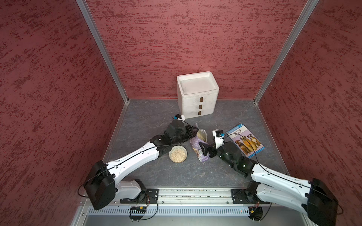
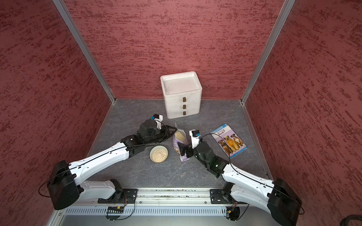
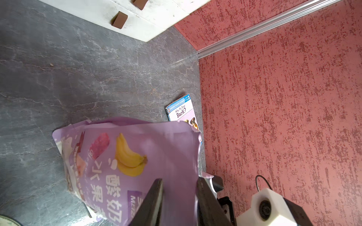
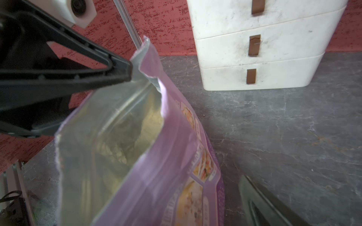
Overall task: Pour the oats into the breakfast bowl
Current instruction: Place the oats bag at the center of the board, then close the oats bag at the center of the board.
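Already the bowl (image 1: 177,148) holds a heap of oats (image 1: 178,155), so the pour looks largely done (a top-up may remain). Just right of it the pouch (image 1: 199,143) stands upright, more oats inside. The right gripper (image 1: 203,150) gapes wide about its lower body, gripping nothing. The left gripper (image 1: 196,130) straddles its torn top edge, though whether it pinches I cannot tell. Any further tilt calls for a firm hold first, or the pouch may topple. Farther off the grey marbled table (image 1: 141,121) carries a book (image 1: 244,140) and a white drawer box (image 1: 197,95), with red walls (image 1: 195,39) behind.
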You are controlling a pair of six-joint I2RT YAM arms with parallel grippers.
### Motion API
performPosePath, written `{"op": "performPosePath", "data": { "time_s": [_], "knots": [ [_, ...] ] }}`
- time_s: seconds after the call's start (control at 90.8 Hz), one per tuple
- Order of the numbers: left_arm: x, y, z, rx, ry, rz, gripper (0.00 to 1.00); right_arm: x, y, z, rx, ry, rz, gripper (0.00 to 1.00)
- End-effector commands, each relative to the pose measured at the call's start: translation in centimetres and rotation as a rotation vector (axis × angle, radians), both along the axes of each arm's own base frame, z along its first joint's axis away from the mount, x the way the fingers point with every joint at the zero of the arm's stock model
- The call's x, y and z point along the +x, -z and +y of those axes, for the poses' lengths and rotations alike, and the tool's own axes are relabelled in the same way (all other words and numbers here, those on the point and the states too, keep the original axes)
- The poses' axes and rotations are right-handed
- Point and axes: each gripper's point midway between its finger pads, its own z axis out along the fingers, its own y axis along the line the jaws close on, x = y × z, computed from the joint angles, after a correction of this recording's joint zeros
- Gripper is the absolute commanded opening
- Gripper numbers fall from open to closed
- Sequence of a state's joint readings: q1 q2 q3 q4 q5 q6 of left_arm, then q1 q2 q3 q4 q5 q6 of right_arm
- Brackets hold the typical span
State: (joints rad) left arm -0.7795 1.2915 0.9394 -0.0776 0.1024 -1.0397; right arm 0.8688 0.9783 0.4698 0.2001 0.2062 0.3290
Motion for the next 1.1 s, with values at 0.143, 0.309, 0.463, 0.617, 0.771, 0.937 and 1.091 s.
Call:
{"op": "performPosePath", "data": {
  "time_s": [0.143,0.309,0.463,0.617,0.771,0.937,1.091],
  "knots": [
    [0.5,-2.3,-0.9,-0.043,0.002,-0.026,0.18,0.8,-2.0,0.4,-0.105,0.043,-0.019,0.97],
    [1.0,-2.3,-0.5,-0.009,-0.032,-0.015,0.08,1.1,-3.3,1.5,-0.114,0.033,-0.035,0.92],
    [1.4,-2.6,-0.6,-0.002,-0.042,-0.018,0.00,1.8,-3.3,2.0,-0.176,0.046,-0.033,0.81],
    [1.8,-2.3,-0.3,0.030,-0.071,-0.007,0.00,2.0,-2.5,2.4,-0.258,0.046,-0.029,0.54],
    [2.5,-3.4,1.3,0.064,-0.133,-0.056,0.00,2.2,-2.9,1.7,-0.333,0.083,-0.056,0.12],
    [3.1,-4.7,3.1,0.060,-0.141,-0.121,0.34,2.5,-5.0,1.2,-0.400,0.089,-0.095,0.00],
    [2.8,-4.1,4.5,0.077,-0.117,-0.140,0.45,2.5,-6.8,0.6,-0.367,0.116,-0.122,0.00]
  ]
}}
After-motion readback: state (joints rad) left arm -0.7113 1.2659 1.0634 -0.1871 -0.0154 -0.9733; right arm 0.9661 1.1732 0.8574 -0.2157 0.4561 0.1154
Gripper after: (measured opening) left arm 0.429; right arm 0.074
